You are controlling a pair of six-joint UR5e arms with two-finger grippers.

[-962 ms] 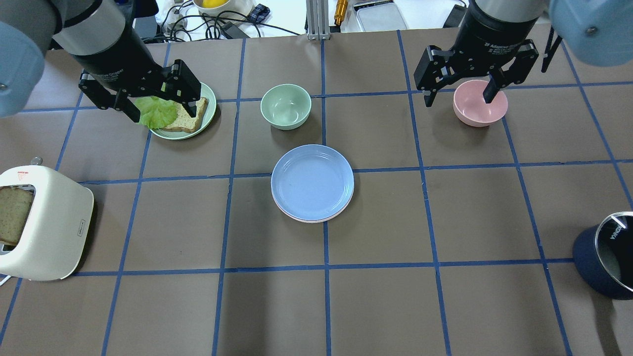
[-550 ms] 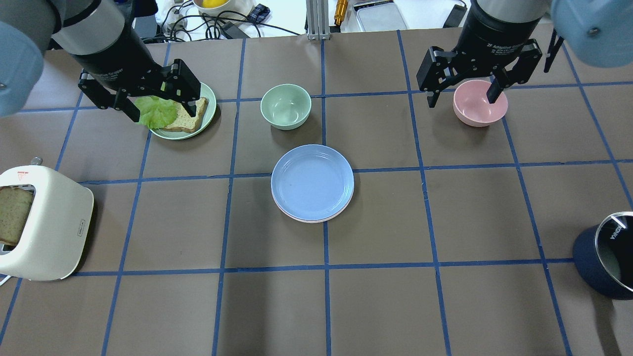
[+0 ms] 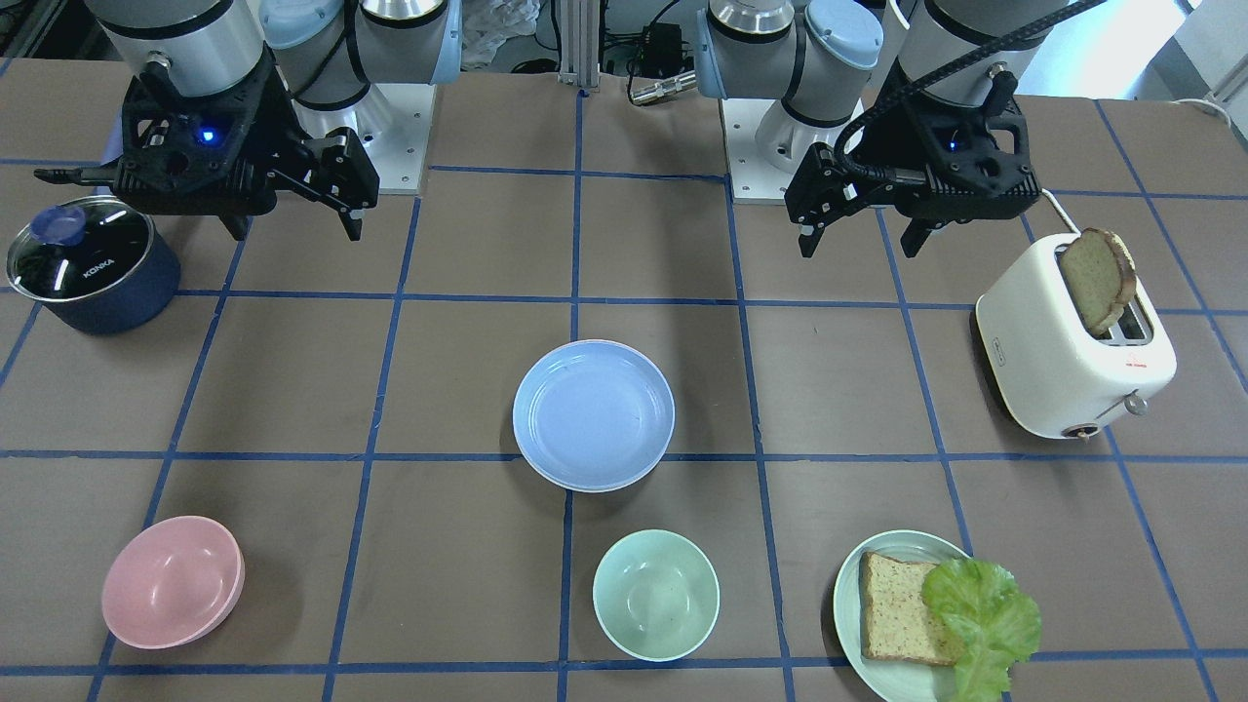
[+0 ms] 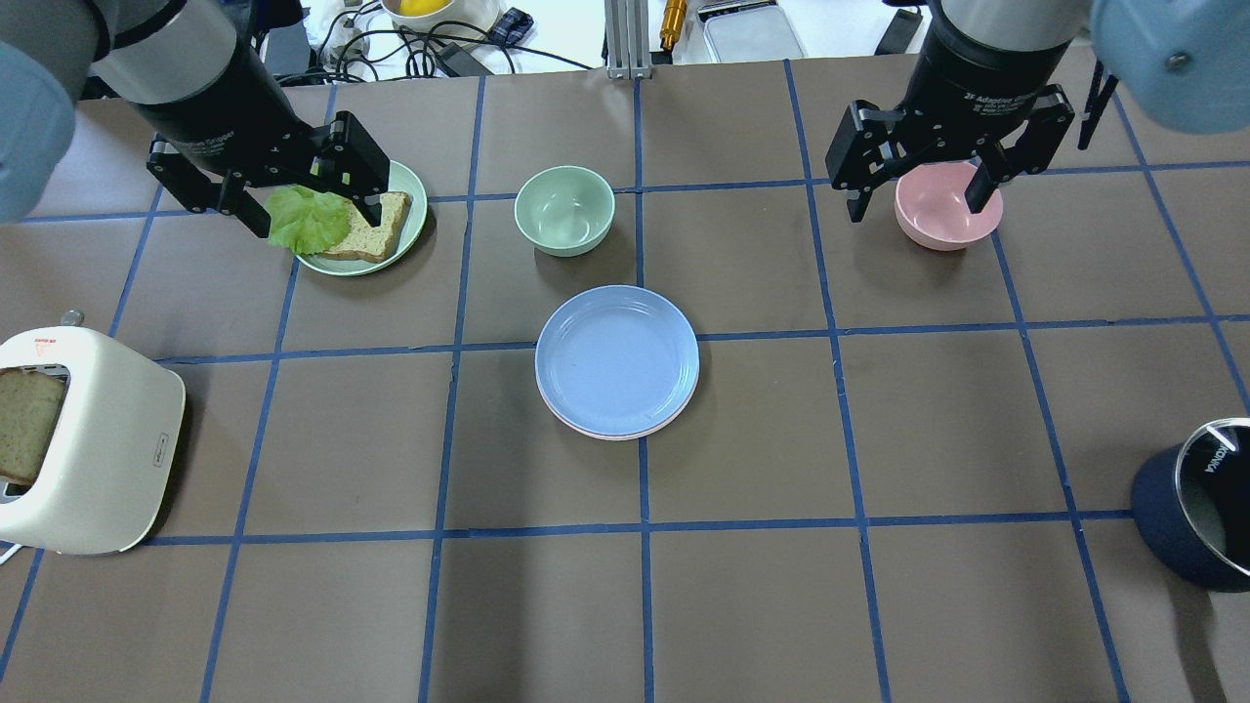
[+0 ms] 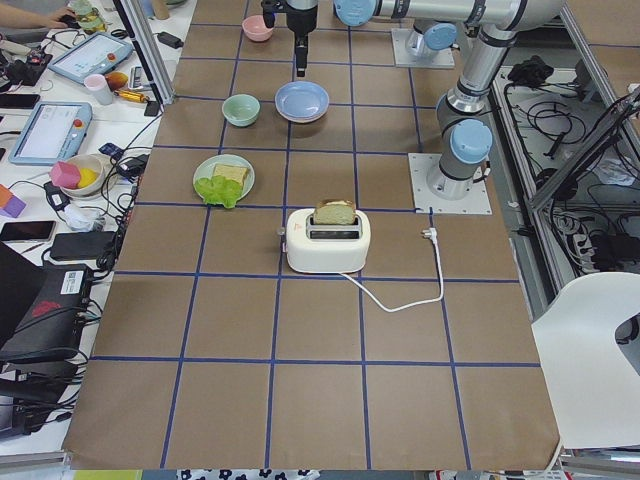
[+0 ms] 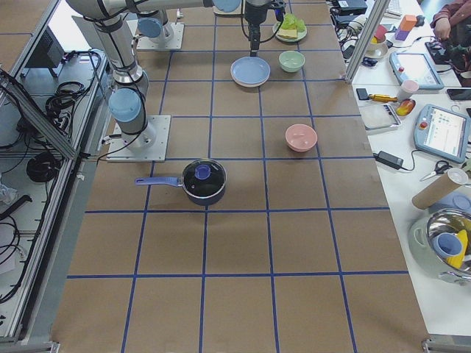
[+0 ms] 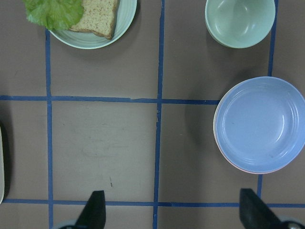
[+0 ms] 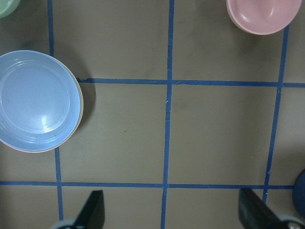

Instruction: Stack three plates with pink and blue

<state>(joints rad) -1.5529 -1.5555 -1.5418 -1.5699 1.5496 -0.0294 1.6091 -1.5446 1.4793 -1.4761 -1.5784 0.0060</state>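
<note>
A light blue plate (image 4: 617, 357) lies on top of a stack at the table's middle. The pale pink plate's rim (image 4: 615, 434) shows just beneath it. A cream-white plate is hidden or cannot be made out under them. The stack also shows in the front view (image 3: 593, 411) and in both wrist views (image 7: 259, 123) (image 8: 38, 100). My left gripper (image 4: 314, 217) hangs open and empty high over bare table between the toaster and the stack. My right gripper (image 4: 916, 207) hangs open and empty high over bare table between the stack and the pot. Both are far from the stack.
A pale green plate (image 4: 363, 269) with bread and lettuce sits far left. A mint bowl (image 4: 564, 210) stands just beyond the stack, and a pink bowl (image 4: 937, 220) far right. A cream toaster (image 4: 98, 449) with bread is near left. A dark blue lidded pot (image 4: 1187, 517) is near right.
Both grippers have hardly moved, still open. The plates have not moved.
</note>
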